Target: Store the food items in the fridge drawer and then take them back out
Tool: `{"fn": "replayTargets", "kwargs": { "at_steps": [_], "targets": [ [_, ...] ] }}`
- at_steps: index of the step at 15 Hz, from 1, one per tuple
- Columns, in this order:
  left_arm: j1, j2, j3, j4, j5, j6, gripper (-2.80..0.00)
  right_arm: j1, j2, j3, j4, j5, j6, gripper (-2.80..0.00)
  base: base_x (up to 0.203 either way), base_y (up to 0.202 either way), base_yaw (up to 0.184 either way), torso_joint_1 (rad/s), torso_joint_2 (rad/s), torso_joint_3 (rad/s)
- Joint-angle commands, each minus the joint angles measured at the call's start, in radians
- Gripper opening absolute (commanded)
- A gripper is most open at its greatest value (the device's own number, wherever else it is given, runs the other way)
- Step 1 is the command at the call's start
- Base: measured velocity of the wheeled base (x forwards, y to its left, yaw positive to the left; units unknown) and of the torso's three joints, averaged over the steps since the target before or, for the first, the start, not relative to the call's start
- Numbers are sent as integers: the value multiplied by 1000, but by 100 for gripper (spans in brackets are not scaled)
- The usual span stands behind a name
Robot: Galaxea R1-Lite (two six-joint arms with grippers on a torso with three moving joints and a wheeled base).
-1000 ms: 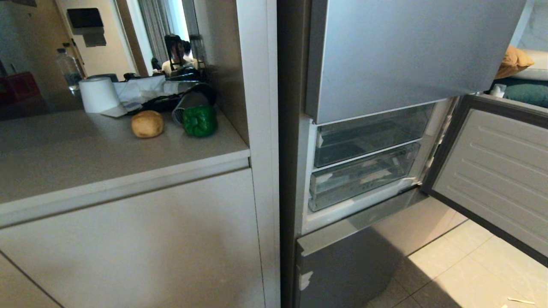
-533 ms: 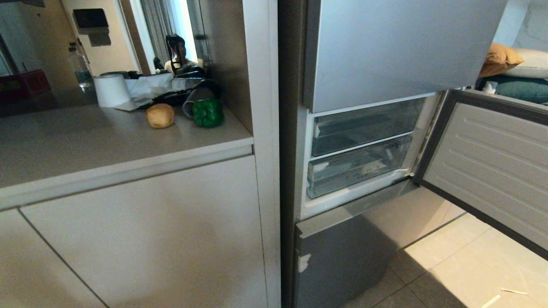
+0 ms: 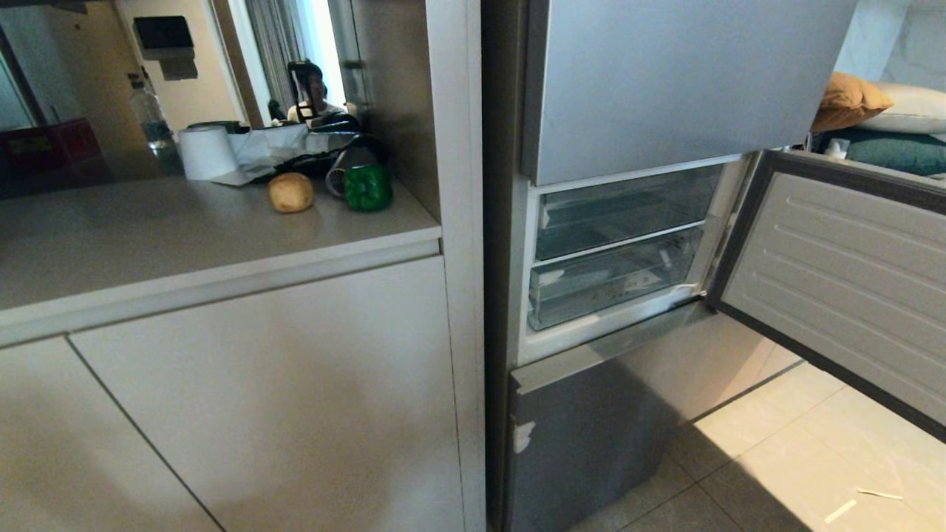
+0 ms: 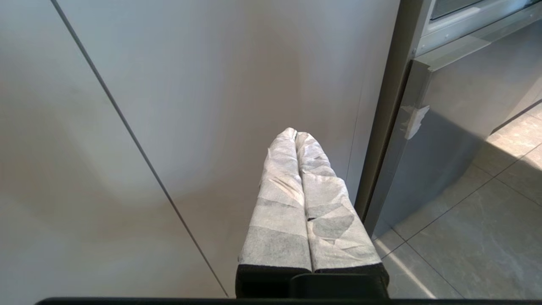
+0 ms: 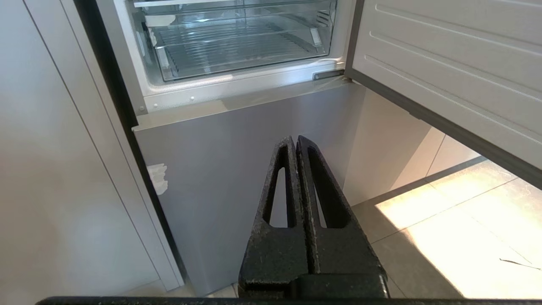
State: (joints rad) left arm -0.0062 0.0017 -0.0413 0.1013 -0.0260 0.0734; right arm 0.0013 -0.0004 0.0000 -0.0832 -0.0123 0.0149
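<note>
Potato: tan-yellow lump on the grey counter, upper left of the head frame, resting free.

Green pepper: glossy, just right of the potato on the same counter, close to the tall side panel. Behind it lies a grey-black hair dryer, nozzle towards the pepper.

Paper roll: white, upright, left of the potato near the counter's back. A clear bottle stands further back, upper left.

Fridge: fills the centre and right of the head frame. Its middle door hangs wide open to the right, ribbed white lining showing. Inside are two clear drawers, upper drawer above lower drawer, both pushed in; no food is visible in them. Below sits the lowest panel, shut, with a scrap of white tape on its left edge.

Left gripper: fingers wrapped in white cloth, pressed together, holding nothing; it points at the pale cabinet front, low and beside the fridge's lowest panel.

Right gripper: black fingers closed tip to tip, empty; it points at the lowest panel, below the open compartment.

Floor: pale tiles, lower right, with two small white scraps.

Person: seen in the distance, upper left.
</note>
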Motion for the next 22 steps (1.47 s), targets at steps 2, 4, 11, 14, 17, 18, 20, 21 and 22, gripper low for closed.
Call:
{"fn": "replayTargets", "kwargs": {
  "at_steps": [2,4,11,14,17,18,20,21,22],
  "targets": [
    [0,1,0,0,0,0,-280,0,-1,31,-1,0,0,-280,0,0,0,0,0,0],
    [0,1,0,0,2,-1,-280,0,0,31,-1,0,0,-280,0,0,0,0,0,0],
    [0,1,0,0,8,-26,-280,0,0,31,-1,0,0,-280,0,0,0,0,0,0],
    [0,1,0,0,6,-26,-280,0,0,31,-1,0,3,-280,0,0,0,0,0,0],
    [0,1,0,1,6,-24,-280,0,0,31,-1,0,5,-280,0,0,0,0,0,0],
    [0,1,0,0,4,-24,-280,0,0,31,-1,0,5,-280,0,0,0,0,0,0],
    [0,1,0,0,4,-24,-280,0,0,31,-1,0,5,-280,0,0,0,0,0,0],
    [0,1,0,0,6,-24,-280,0,-1,31,-1,0,5,-280,0,0,0,0,0,0],
    [0,1,0,0,6,-24,-280,0,-1,31,-1,0,5,-280,0,0,0,0,0,0]
  ]
}}
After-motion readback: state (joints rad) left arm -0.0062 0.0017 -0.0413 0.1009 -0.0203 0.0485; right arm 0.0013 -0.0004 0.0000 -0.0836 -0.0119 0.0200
